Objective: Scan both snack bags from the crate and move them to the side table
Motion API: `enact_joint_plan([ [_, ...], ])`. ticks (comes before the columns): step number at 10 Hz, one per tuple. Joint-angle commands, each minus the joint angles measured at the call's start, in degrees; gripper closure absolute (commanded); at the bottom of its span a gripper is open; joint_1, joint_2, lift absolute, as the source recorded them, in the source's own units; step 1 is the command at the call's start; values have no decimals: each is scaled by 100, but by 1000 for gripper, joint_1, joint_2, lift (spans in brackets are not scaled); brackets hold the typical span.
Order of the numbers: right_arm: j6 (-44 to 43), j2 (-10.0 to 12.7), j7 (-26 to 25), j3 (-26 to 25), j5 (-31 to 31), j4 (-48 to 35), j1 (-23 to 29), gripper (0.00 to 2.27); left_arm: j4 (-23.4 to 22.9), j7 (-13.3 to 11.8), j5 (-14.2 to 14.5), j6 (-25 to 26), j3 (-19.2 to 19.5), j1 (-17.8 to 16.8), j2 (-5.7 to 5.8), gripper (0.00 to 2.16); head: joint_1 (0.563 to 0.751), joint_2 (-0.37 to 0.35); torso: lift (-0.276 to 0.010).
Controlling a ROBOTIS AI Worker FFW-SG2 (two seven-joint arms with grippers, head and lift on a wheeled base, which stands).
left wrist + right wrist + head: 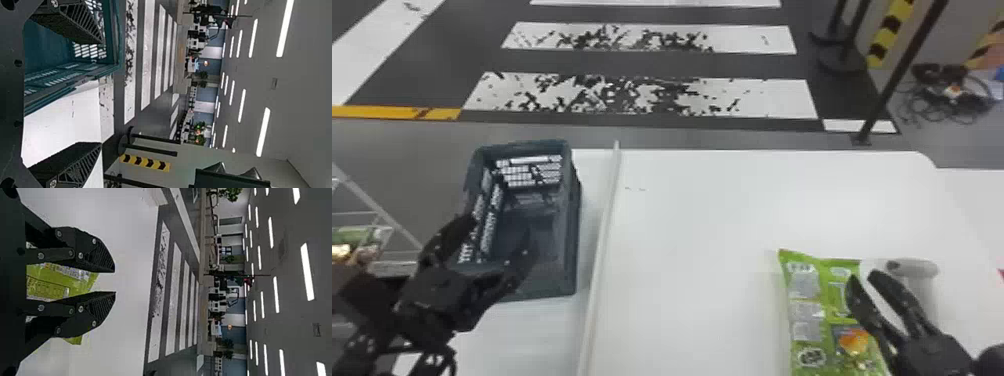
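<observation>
Green foil snack bag lies lower right near the black right gripper, parted, empty; the left gripper gapes, empty, by the dark plastic crate. One bag seems out; scanning's unclear.

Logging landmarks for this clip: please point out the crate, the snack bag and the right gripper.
Crate [572, 230]: head view, its right-hand wall.
Snack bag [823, 315]: head view, middle of its printed green face.
Right gripper [115, 282]: right wrist view, between its fingertips.
</observation>
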Motion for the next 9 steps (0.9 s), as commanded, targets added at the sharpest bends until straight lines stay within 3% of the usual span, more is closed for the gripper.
enact_joint_plan([
  [1, 570, 0, 80, -359, -86, -360, 33, 33, 27, 0, 0, 0, -25, -21, 16, 70, 695, -8, -29],
  [3, 1361, -17, 335, -851, -104, -316, -222, 49, 62, 8, 0, 0, -25, -39, 42, 70, 695, -53, -29],
  [4, 1625, -132, 335, -983, -77, -167, -363, 53, 80, 0, 9, 0, -25, -39, 59, 70, 695, -89, -29],
  [7, 2082, -422, 449, -1194, -112, 580, -837, 53, 97, 0, 9, 0, -34, -39, 59, 70, 695, -169, -29],
  [9, 2135, -474, 484, -1194, 11, 1020, -1180, 53, 115, 0, -70, 17, -34, -21, 51, 70, 695, -210, -29],
])
